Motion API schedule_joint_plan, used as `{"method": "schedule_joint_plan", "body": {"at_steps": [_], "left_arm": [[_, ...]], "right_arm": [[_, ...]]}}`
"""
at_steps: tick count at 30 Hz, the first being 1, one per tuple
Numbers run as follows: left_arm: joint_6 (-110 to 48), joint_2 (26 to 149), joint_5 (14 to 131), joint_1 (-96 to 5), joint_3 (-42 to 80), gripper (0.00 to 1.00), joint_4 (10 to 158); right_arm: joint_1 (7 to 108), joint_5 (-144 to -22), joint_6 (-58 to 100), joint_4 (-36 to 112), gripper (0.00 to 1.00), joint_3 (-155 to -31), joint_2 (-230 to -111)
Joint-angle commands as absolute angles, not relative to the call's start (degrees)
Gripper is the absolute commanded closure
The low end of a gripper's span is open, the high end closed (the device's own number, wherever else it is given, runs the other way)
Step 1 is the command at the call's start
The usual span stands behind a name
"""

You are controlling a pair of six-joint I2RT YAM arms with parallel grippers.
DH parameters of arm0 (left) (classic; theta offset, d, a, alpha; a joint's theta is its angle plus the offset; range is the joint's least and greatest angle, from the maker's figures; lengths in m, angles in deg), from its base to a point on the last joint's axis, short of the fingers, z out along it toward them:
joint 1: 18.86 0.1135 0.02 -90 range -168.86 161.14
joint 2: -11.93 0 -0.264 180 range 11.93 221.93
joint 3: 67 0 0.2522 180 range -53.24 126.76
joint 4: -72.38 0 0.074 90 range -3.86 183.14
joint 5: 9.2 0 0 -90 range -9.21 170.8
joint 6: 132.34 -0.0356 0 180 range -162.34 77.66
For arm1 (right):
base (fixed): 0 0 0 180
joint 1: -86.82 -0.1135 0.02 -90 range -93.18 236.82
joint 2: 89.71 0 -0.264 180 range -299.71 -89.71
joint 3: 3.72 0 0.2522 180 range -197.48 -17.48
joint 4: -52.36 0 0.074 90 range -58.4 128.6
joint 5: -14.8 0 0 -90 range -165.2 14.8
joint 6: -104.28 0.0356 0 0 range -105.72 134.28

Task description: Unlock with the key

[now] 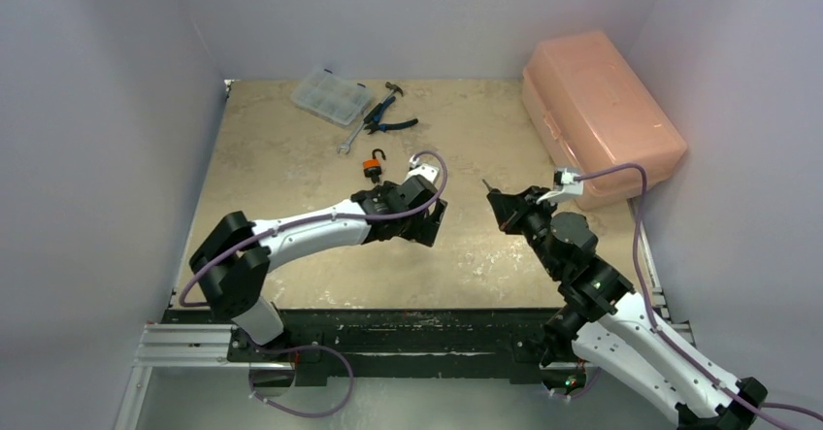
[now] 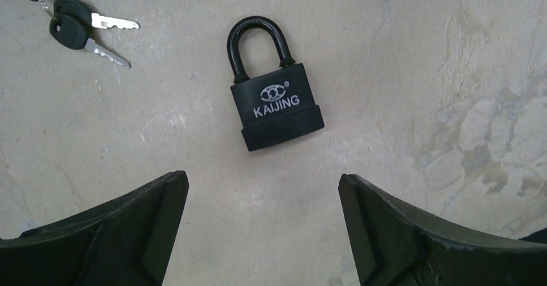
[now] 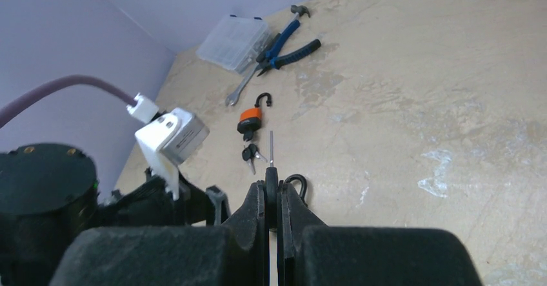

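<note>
On the bench point(image 1: 485, 129), just ahead of my left claw point(image 2: 261, 181), the black padlock point(image 2: 276, 102) lies flat. Its long axis runs from shackle to base. In the left wrist view the shackle points to the top of the frame, leaning a little left, and the base faces the claw. The shackle is a glossy black hoop with both legs seated in the body. The body is matte black, with a thicker band round the base and white "KAIJING" lettering under a small emblem. I can't see the keyhole from this side. The left claw is spread wide, one finger at each lower corner of that view, gripping nothing and clear of the lock. In the top view the claw covers the padlock, so I can't make it out there.

My right claw point(image 3: 272, 192) is pinched tight on the key point(image 3: 271, 149). Its black head is clamped between the fingertips, and the thin silver blade sticks straight out along the claw's own line. It is held off the bench, to the right of the left claw. In the top view the blade aims toward the far wall, slightly left. Beyond the blade lie a bunch of black-headed keys point(image 3: 251, 153) and an orange padlock point(image 3: 250, 119) with its shackle swung open.
</note>
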State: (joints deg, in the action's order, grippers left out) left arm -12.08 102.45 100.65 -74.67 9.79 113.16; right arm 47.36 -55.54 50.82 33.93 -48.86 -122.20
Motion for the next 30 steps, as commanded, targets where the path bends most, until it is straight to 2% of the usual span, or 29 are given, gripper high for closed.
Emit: {"method": "schedule_joint_plan", "body": {"at_steps": [1, 8, 16, 30], "left_arm": [[-13.8, 107.1, 95.6, -71.9, 16.0, 0.05, 110.9], [-15.3, 114.5, 93.4, -69.7, 20.2, 0.12, 109.7], [-13.6, 121.4, 95.9, -69.0, 23.8, 0.19, 111.5], [-8.8, 125.1, 100.2, -69.0, 23.9, 0.31, 111.4]], "right_arm": [[47.3, -52.3, 52.4, 32.5, 1.0, -47.7, -120.2], [47.3, -53.7, 53.2, 31.7, 1.0, -46.5, -118.7], [47.3, -54.5, 51.7, 31.9, 1.0, -47.1, -118.5], [47.3, -54.3, 50.6, 32.0, 1.0, -47.3, -120.0]]}}
